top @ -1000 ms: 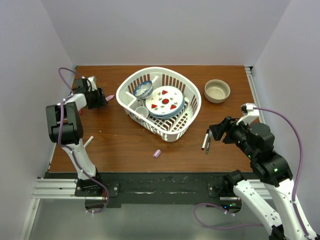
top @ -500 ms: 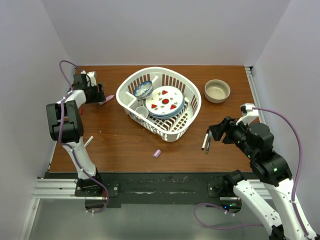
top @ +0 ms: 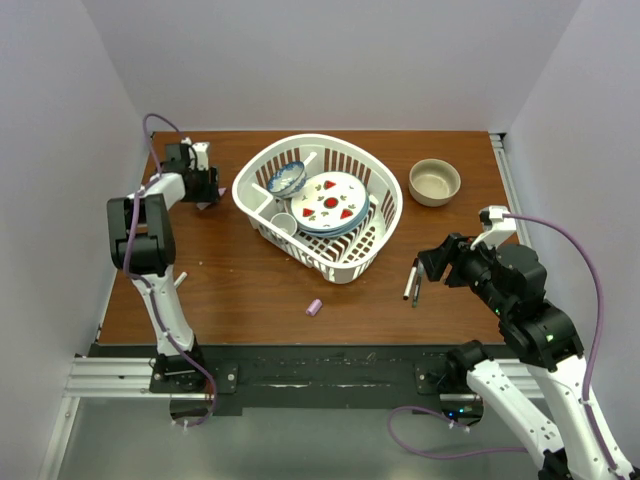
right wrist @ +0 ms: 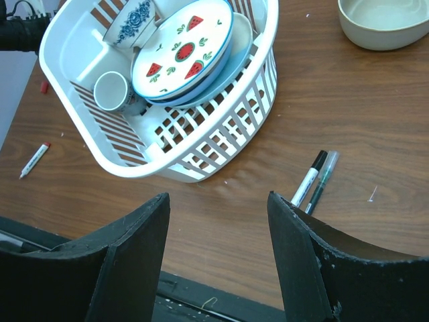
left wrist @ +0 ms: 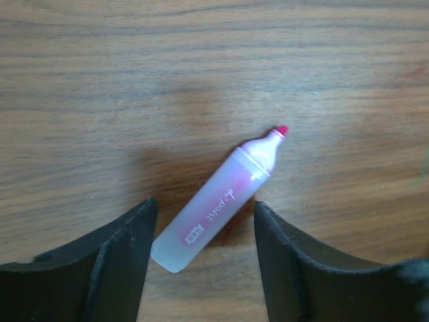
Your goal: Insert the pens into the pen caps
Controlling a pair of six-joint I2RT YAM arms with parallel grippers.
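Observation:
A lilac-pink pen with a red tip lies flat on the wood at the far left, bare of a cap. My left gripper hovers over it, open, with one finger on each side and neither touching. A lilac pen cap lies near the front middle. A white pen with a black end and a dark pen lie side by side beyond my open, empty right gripper. Another white pen lies at the left, and a red cap beside the basket.
A white basket holding plates, a cup and a small bowl fills the middle of the table. A beige bowl stands at the back right. The walls close in on both sides.
The left arm shifted slightly toward the back and turned, so its gripper now covers the lilac pen in the top view. The right arm has not moved.

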